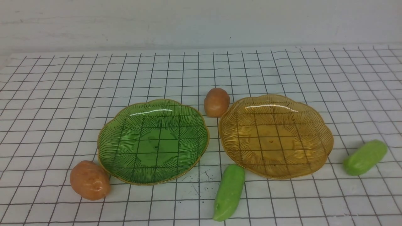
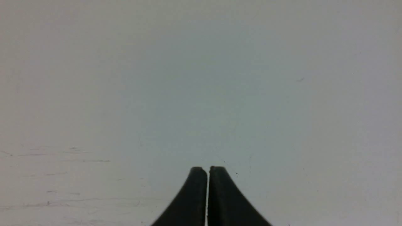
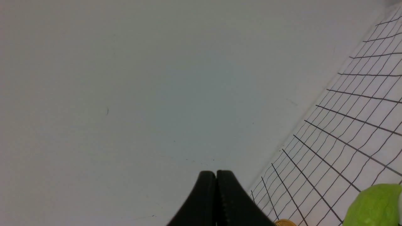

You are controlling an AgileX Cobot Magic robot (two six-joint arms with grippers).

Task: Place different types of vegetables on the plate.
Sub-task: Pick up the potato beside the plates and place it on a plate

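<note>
Two glass plates lie side by side on the checked cloth in the front view, a green plate (image 1: 108,147) and an amber plate (image 1: 325,141), both holding nothing. One orange-brown potato (image 1: 90,180) rests against the green plate's near left rim, a second potato (image 1: 216,102) sits between the plates at the back. A light-green cucumber (image 1: 229,191) lies in front of the gap, another cucumber (image 1: 365,157) right of the amber plate, its end also seen as cucumber (image 3: 375,205). Neither arm shows in the front view. My left gripper (image 2: 208,169) and right gripper (image 3: 216,173) are shut on nothing, facing a pale wall.
A white wall (image 1: 201,22) rises behind the cloth's far edge. The checked cloth (image 1: 62,94) spreads around the plates. A sliver of the amber plate's rim (image 3: 284,223) shows beside the right gripper's fingers.
</note>
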